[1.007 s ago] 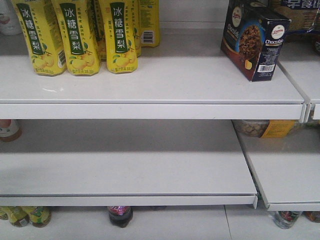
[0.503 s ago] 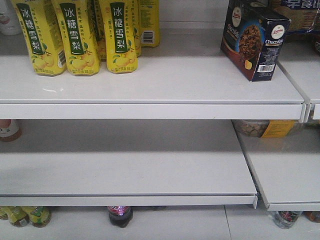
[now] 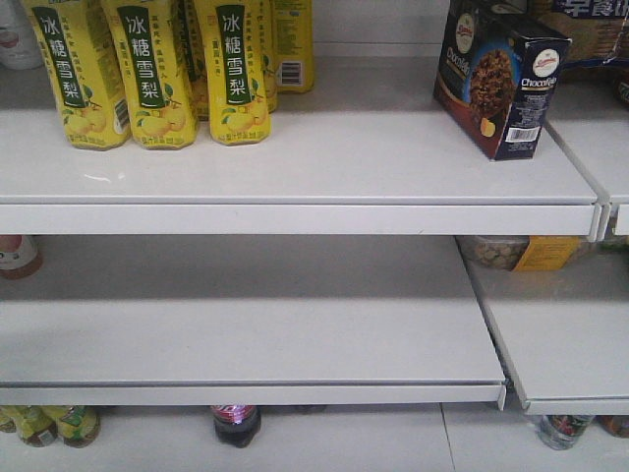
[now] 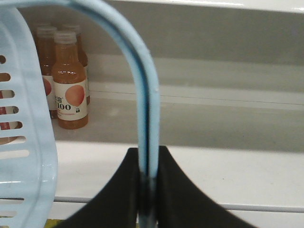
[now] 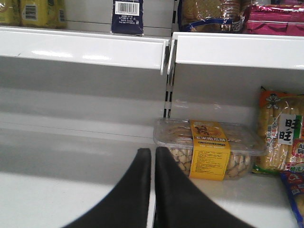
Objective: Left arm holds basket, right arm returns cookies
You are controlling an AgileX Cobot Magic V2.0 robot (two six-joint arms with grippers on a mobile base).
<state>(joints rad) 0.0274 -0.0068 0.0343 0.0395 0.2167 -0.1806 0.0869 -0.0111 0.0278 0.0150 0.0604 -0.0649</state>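
Cookies (image 3: 499,79) stand upright at the right end of the upper shelf (image 3: 295,202), a light, stiff, crushable carton best gripped across its narrow sides; left claw (image 4: 148,183) clamps the basket (image 4: 23,118) handle, right claw (image 5: 153,164) pressed together, empty

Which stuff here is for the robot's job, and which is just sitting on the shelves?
For the job:
cookies, standing on the top shelf
basket, its handle pinched by the left gripper
right gripper, shut and holding nothing

Just sitting there:
yellow bottles
orange juice bottles
clear snack tub
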